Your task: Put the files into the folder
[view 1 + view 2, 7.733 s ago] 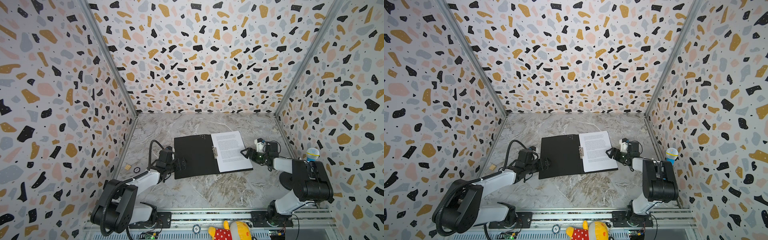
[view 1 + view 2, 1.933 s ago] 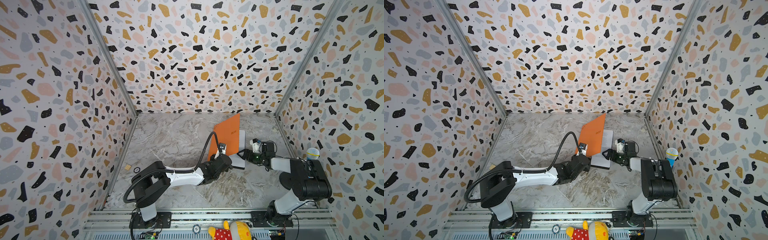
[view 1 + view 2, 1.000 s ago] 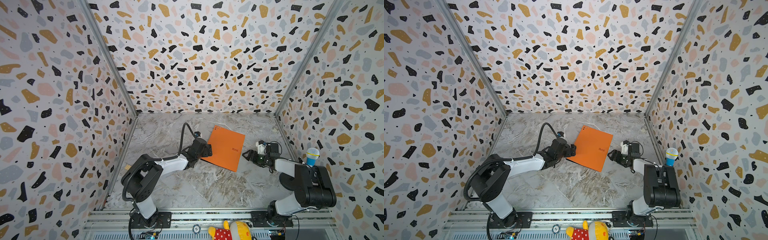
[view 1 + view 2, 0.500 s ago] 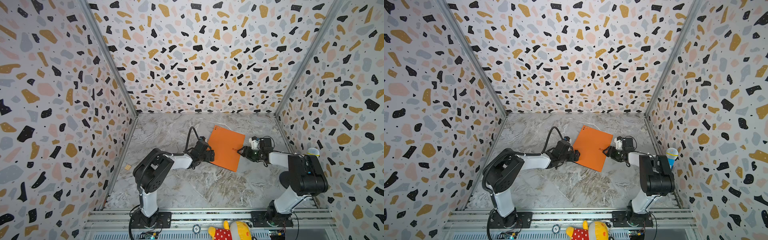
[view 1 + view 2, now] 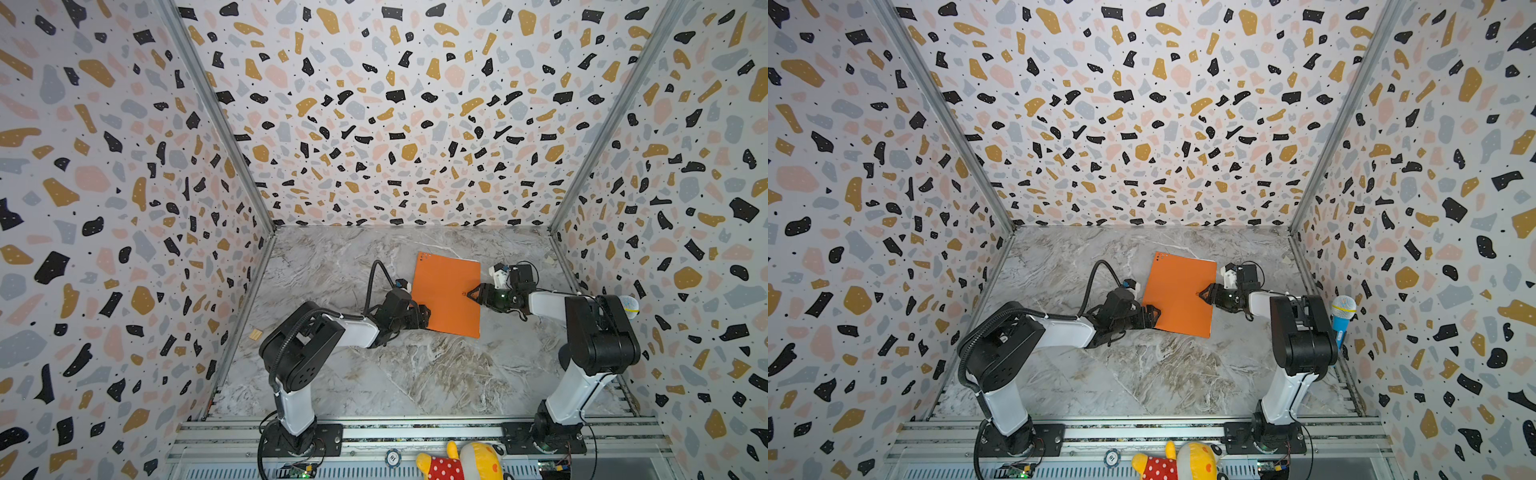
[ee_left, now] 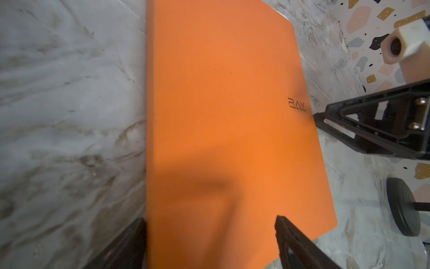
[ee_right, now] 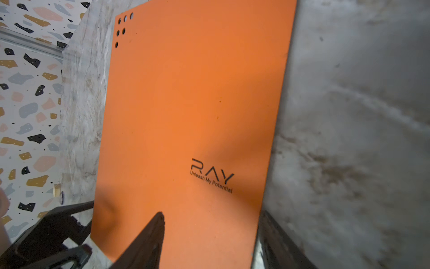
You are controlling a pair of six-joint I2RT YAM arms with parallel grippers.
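The folder (image 5: 446, 293) lies shut on the marble table, orange cover up, with its logo (image 7: 210, 174) and corner dots (image 7: 121, 28) showing. The files are hidden under the cover. My left gripper (image 5: 422, 316) is open at the folder's near-left edge. In the left wrist view (image 6: 209, 220) one finger sits on the table beside that edge and the other hangs over the orange cover. My right gripper (image 5: 473, 293) is open at the right edge, by the logo. In the right wrist view (image 7: 211, 213) one finger is over the cover and one is just outside the edge.
A plush toy (image 5: 461, 461) lies on the front rail. A blue toy microphone (image 5: 1343, 311) stands by the right wall, behind the right arm. A small wooden block (image 5: 255, 334) sits by the left wall. Patterned walls close three sides.
The shut folder has turned from a skewed lie to nearly square with the table. The right gripper has come up against its right edge, and the left gripper has slid toward the near-left corner.
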